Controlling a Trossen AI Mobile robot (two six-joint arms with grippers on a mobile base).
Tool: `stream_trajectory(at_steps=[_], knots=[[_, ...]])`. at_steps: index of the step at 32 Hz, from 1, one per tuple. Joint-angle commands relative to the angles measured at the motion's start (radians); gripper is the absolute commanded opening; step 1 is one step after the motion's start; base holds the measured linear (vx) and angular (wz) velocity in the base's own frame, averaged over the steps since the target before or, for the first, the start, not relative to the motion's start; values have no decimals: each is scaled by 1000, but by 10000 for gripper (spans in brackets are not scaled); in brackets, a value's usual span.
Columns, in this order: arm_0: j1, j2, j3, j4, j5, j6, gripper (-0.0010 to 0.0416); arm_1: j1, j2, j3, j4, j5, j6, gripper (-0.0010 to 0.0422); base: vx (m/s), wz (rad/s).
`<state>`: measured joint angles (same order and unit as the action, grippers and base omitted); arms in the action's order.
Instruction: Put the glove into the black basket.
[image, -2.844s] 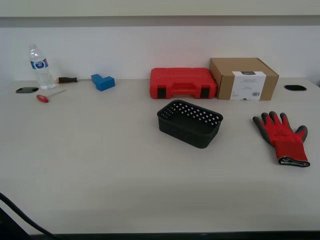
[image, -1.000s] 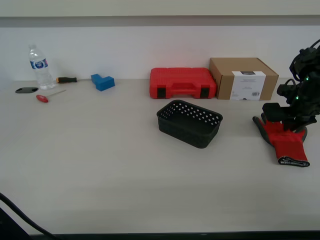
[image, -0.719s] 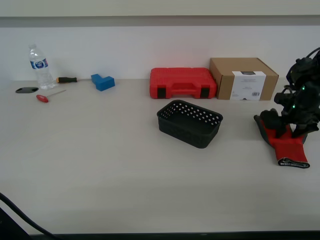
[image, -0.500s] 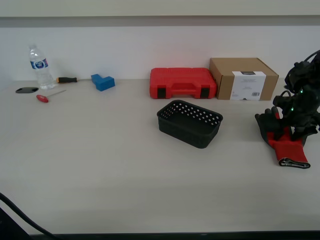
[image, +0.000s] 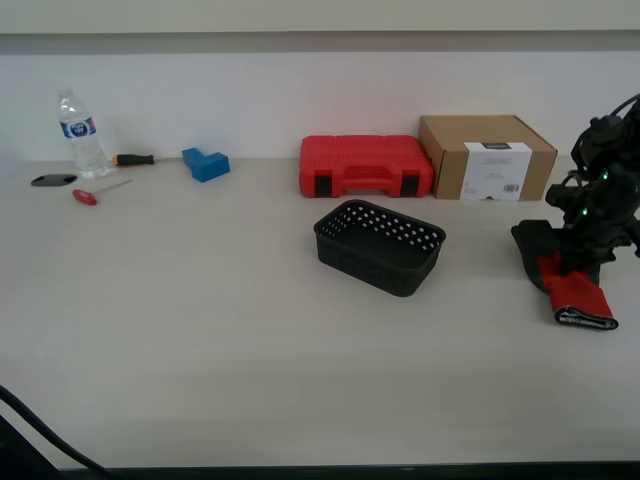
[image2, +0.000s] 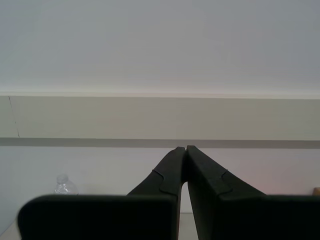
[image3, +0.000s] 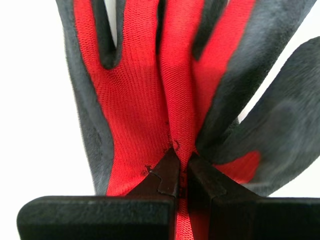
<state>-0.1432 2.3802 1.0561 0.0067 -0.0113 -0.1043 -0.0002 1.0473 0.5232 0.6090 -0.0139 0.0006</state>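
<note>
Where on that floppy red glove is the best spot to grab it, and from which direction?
From straight above, at the middle of the back of the glove. It lay flat on the table, so only a raised fold of fabric could be pinched. My first gripper is shut on just such a fold below the fingers.
</note>
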Motion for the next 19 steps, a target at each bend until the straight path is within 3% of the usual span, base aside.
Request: stream_trajectory(at_steps=[1,3,4,7,9,13,14,17,19], knots=[[0,-48,2,-4,-17,0,-1,0,0,0,6,0,0,0,0,0],[2,-92,2,-17,-45,0,-1,0,0,0,6,0,0,0,0,0],[6,-145,2,-38,-87,0,-1,0,0,0,6,0,0,0,0,0],[35,-231,1,-99,-151,0,-1,0,0,1,5,0,0,0,0,0],[67,-270,1,-116,-153,0,-1,0,0,1,4,0,0,0,0,0],[193,-369,13,-126,-153,7,-1,0,0,0,3,0,0,0,3,4],[245,-385,38,-128,-156,32,-1,0,0,0,3,0,0,0,0,0],[291,-386,70,-137,-178,53,-1,0,0,0,-3,0,0,0,0,0],[419,-375,152,-182,-182,74,-1,0,1,-1,-3,0,0,0,0,0]])
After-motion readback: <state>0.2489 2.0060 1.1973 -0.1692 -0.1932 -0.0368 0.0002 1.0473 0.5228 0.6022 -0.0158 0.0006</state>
